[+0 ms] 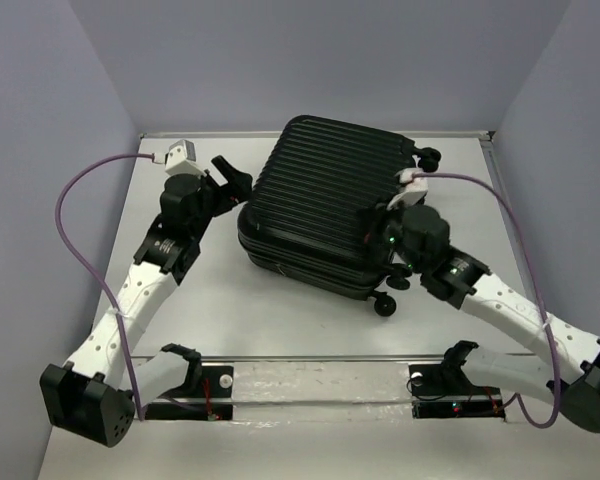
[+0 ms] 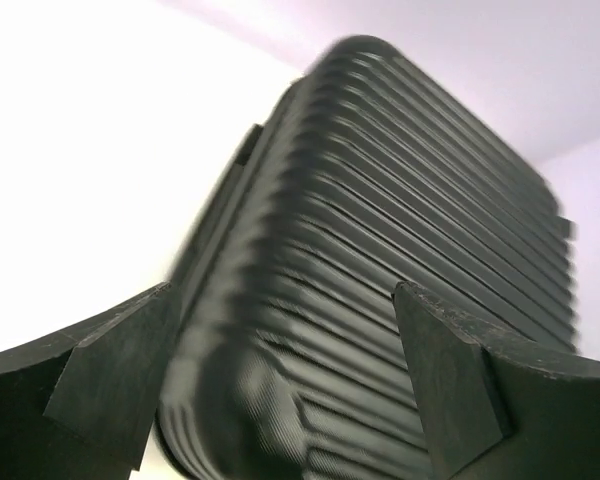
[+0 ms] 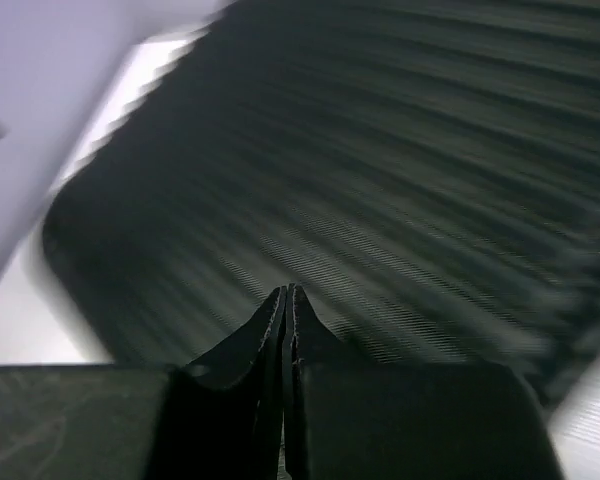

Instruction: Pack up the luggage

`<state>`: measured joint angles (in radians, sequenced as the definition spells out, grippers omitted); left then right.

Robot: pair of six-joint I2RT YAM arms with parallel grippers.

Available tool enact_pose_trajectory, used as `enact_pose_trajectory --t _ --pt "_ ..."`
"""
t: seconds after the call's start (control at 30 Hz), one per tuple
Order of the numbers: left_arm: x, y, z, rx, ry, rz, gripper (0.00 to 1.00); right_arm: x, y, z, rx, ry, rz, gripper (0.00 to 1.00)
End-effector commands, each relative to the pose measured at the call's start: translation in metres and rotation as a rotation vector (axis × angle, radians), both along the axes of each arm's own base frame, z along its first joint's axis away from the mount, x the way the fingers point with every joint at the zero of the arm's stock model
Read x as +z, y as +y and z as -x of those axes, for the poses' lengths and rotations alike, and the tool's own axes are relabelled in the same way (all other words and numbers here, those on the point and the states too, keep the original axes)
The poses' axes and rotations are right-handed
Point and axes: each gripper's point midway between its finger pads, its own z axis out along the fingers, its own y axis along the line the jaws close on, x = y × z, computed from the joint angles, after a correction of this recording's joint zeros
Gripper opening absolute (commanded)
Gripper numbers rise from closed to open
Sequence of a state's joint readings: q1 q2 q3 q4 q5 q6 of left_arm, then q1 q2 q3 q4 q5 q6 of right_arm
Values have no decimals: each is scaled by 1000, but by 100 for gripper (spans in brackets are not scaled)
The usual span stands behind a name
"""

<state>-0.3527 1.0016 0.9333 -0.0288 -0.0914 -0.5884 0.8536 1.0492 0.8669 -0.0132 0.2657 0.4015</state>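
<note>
luggage [image 1: 325,200] lies closed on the table [image 1: 230,310].

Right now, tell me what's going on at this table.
Two robot arms are working on a black suitcase that lies flat on the table and looks closed, with its wheels to the right. The left gripper is wide open at the suitcase's left edge, holding nothing. The right gripper is shut and empty, its tip aimed at the ribbed shell. Whether it touches the shell is unclear.
</note>
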Motion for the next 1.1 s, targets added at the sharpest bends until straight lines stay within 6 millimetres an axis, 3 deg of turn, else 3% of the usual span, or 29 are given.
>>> enact_pose_trajectory --t 0.0,0.13,0.23,0.33,0.37,0.47,0.53,0.57,0.6,0.7,0.73,0.83,0.87,0.9,0.93,0.97,1.0,1.03,1.07 --pt "-7 8 -25 16 45 -97 99 -24 -91 -37 -296 113 90 7" --pt "-18 -1 -51 -58 101 -78 99 -42 -174 -75 -546 193 125 7" --pt "-20 10 -72 -21 121 -62 99 -66 -189 -86 -576 264 144 7" --pt "-24 23 -92 24 146 -22 99 -84 -186 -92 -562 314 159 7" --pt "-33 32 -101 45 172 -14 99 -91 -185 -96 -563 334 166 7" --pt "-44 39 -112 81 201 15 99 -89 -180 -106 -548 327 140 7" --pt "-66 32 -115 63 248 40 99 -94 -166 -119 -491 351 134 7" --pt "-74 29 -113 49 257 43 99 -86 -162 -122 -472 338 120 7" --pt "-96 22 -105 36 304 64 99 -94 -153 -126 -429 365 120 7" --pt "-109 11 -96 44 285 97 99 -95 -128 -139 -318 375 82 7" --pt "-129 3 -83 36 304 101 99 -85 -116 -147 -261 345 61 7" --pt "-152 2 -56 77 311 142 99 -92 -72 -155 -65 375 -12 7" --pt "-157 3 -50 84 311 147 99 -79 -58 -163 -24 353 -25 7" --pt "-165 9 -37 112 306 147 99 -93 -43 -166 30 387 -19 7" --pt "-169 11 -29 116 309 142 99 -78 -32 -167 62 356 -27 7" --pt "-171 12 -22 115 306 138 99 -92 -13 -167 99 388 -12 7" --pt "-173 17 -8 124 295 137 99 -73 2 -174 147 357 -34 7" --pt "-172 18 0 122 282 141 99 -69 13 -178 180 351 -44 7" --pt "-155 14 10 101 228 165 99 -82 28 -179 230 394 -51 7"
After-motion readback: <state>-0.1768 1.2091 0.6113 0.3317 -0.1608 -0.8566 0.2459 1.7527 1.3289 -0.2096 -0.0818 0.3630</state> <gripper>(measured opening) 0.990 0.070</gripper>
